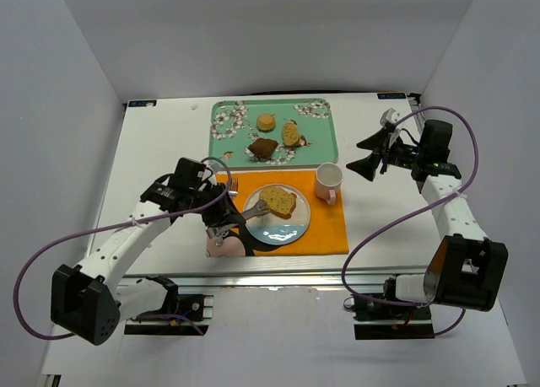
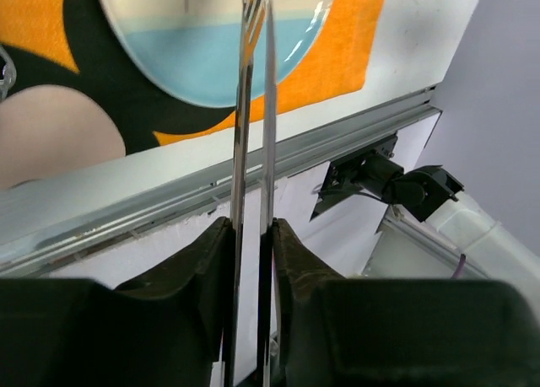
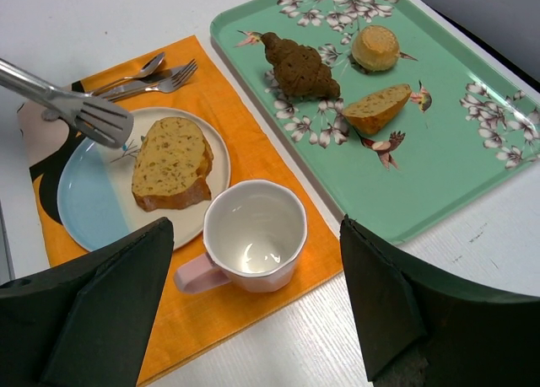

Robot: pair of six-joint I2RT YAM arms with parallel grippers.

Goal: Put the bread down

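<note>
The bread (image 1: 278,201), a golden-tan slice with a brown crust, lies flat on the white and blue plate (image 1: 283,233). It also shows in the right wrist view (image 3: 173,161) on the plate (image 3: 84,210). My left gripper (image 1: 219,228) is shut on metal tongs (image 1: 253,212). The tongs' tips (image 3: 97,117) are over the plate, just left of the bread and not around it. In the left wrist view the gripper (image 2: 251,227) clamps the tongs (image 2: 253,109). My right gripper (image 1: 369,155) is open and empty, right of the mug; it also shows in its wrist view (image 3: 255,225).
A pink and white mug (image 1: 328,182) stands on the orange placemat (image 1: 325,231) right of the plate. A fork and spoon (image 1: 234,185) lie left of the plate. The green tray (image 1: 325,147) behind holds a round bun, a narrow yellowish slice and a dark brown chunk.
</note>
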